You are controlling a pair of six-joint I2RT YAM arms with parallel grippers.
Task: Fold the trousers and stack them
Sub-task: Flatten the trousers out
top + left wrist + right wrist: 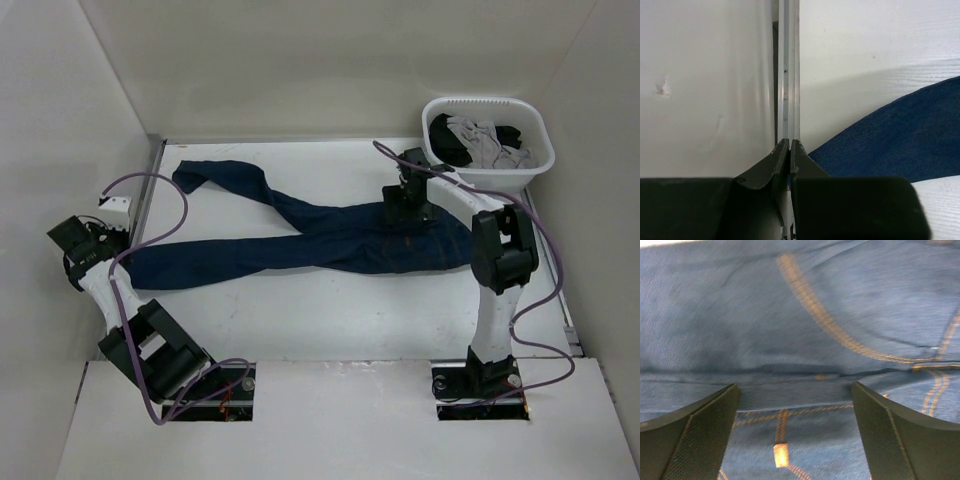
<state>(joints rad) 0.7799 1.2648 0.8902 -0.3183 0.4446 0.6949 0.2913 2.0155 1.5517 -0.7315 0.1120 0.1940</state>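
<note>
The navy-blue jeans (320,240) lie spread flat across the table, waist to the right, legs stretching left, one leg curling toward the back left. My right gripper (403,205) hovers open just above the waist area; the right wrist view shows denim with orange stitching and a small orange tag (781,454) between its spread fingers (700,430). My left gripper (112,210) is nearly shut on something thin at the table's far left edge, beside the near leg's hem (900,140).
A white laundry basket (530,165) at the back right holds grey and black garments (480,143). White walls enclose the table on the left, back and right. A metal rail (788,70) runs along the left wall.
</note>
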